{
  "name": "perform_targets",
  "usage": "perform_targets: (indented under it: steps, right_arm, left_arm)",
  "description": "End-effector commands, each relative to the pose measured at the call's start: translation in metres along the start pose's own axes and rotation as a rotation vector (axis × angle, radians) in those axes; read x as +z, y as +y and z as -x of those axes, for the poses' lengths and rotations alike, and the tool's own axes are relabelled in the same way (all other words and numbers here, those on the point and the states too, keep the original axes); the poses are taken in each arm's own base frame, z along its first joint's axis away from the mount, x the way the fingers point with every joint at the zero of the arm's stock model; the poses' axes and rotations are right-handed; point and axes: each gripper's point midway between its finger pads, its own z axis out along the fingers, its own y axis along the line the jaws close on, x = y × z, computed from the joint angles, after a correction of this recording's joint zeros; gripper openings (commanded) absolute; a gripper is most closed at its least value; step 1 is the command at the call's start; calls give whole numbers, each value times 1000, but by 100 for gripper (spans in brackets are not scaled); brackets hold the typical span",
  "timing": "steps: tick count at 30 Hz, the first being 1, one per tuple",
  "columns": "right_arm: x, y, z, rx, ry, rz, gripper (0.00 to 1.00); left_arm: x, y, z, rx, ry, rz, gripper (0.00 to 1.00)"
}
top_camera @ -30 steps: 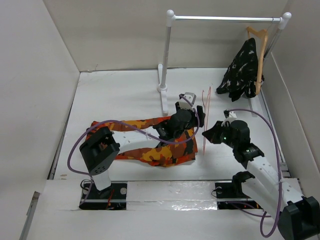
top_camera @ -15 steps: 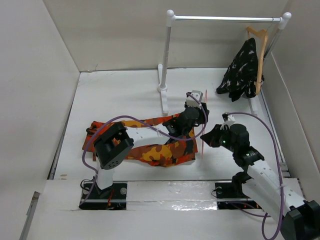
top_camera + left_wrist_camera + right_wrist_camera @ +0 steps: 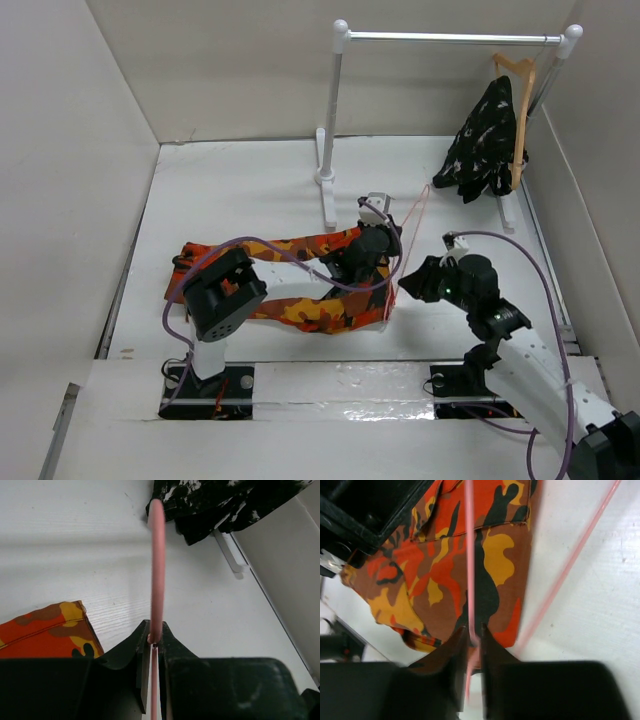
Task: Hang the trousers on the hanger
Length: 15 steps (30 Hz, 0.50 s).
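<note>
The camouflage trousers [image 3: 300, 303] lie flat across the table's near half, and also show in the left wrist view [image 3: 45, 630] and the right wrist view [image 3: 495, 555]. The thin pink hanger [image 3: 414, 212] slants from upper right down over the trousers' right end. My left gripper [image 3: 388, 240] is above that end, shut on the hanger wire [image 3: 157, 555], which runs up from between its tips [image 3: 154, 630]. My right gripper [image 3: 403, 285] is lower on the hanger. Its jaws [image 3: 472, 630] stand a little apart, with the wire [image 3: 470, 555] loose between them.
A white clothes rail [image 3: 450, 37] crosses the back right on a post [image 3: 335, 120]. A wooden hanger [image 3: 515, 70] with a black-and-white garment [image 3: 485, 135] hangs at its right end. White walls enclose the table. Purple cables loop over both arms.
My left gripper has closed on the hanger wire and my right gripper has opened off it. The hanger, earlier nearly upright, now leans with its top toward the right.
</note>
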Motion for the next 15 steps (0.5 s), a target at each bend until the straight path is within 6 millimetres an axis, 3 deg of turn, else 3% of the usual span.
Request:
perform_targets:
  steps: [1,2,5,7,8,9,11,12,13,14,15]
  right_arm:
    - [-10,1,6,-6,-51,-12,38]
    - [-13,1,8,-9,-65,-14,45]
    - [-27,8,21,-19,-115,-13,66]
    - [-35,14,35,-35,-153,-20,67]
    - [-37,15,39,-45,-165,-26,65]
    - [-37,13,44,-67,-171,-39,62]
    - [-32,14,49,-76,-140,-53,40]
    - [-27,15,55,-93,-148,-40,28]
    - [-22,13,58,-95,-146,-45,7]
    - [-15,8,56,-93,-131,-50,0]
    - [-2,4,52,-89,-88,-49,0]
  left_arm:
    - [-15,-14,44,-113,-129,-44,0]
    - [-18,-17,50,-147,-153,-61,0]
    - [-25,-15,42,-200,-149,-79,0]
    - [-33,-12,31,-241,-138,-88,0]
    - [-37,-14,37,-275,-164,-104,0]
    - [-42,-11,27,-304,-151,-102,0]
    - [-47,-11,25,-355,-164,-114,0]
    - [-52,-8,15,-362,-161,-97,0]
    - [-53,-3,14,-393,-175,-79,0]
    - [-55,-1,10,-411,-183,-69,0]
    - [-54,9,5,-420,-195,-34,0]
